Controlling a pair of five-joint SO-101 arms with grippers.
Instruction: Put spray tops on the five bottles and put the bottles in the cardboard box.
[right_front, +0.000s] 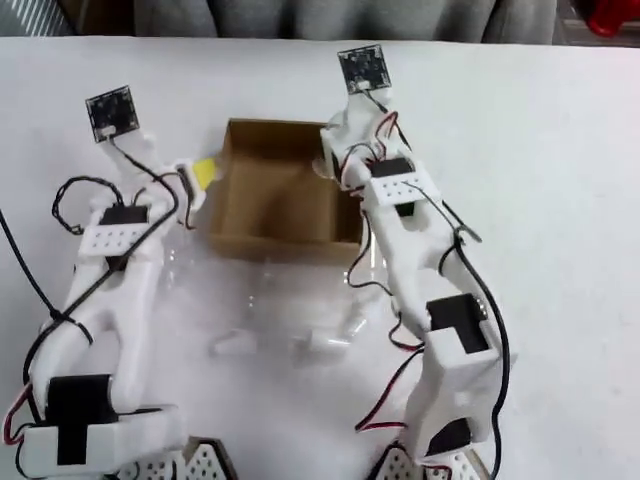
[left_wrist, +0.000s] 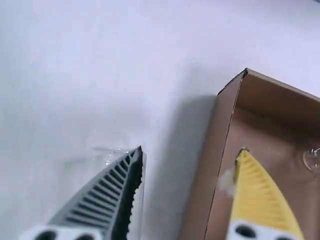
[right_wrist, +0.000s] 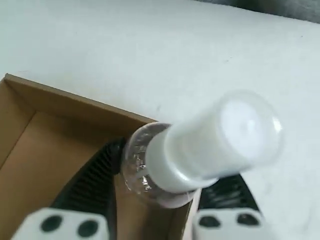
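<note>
The open cardboard box (right_front: 270, 195) sits mid-table. My right gripper (right_front: 336, 158) hangs over the box's far right corner, shut on a clear bottle (right_wrist: 140, 167) with a white spray top (right_wrist: 215, 140); black fingers (right_wrist: 92, 182) flank the bottle above the box wall (right_wrist: 75, 102). My left gripper (right_front: 197, 178) is open astride the box's left wall (left_wrist: 212, 170), with the yellow finger (left_wrist: 257, 195) inside and the grey finger (left_wrist: 112, 200) outside. Clear bottles (right_front: 265, 290) lie in front of the box, with white spray tops (right_front: 235, 345) nearer the front edge.
Both arms' white bodies (right_front: 110, 300) flank the bottles, and the right arm (right_front: 440, 300) leans over the box's near right corner. Red and black cables (right_front: 385, 400) loop beside them. Bare white table (right_front: 560, 180) stretches to the right and behind the box.
</note>
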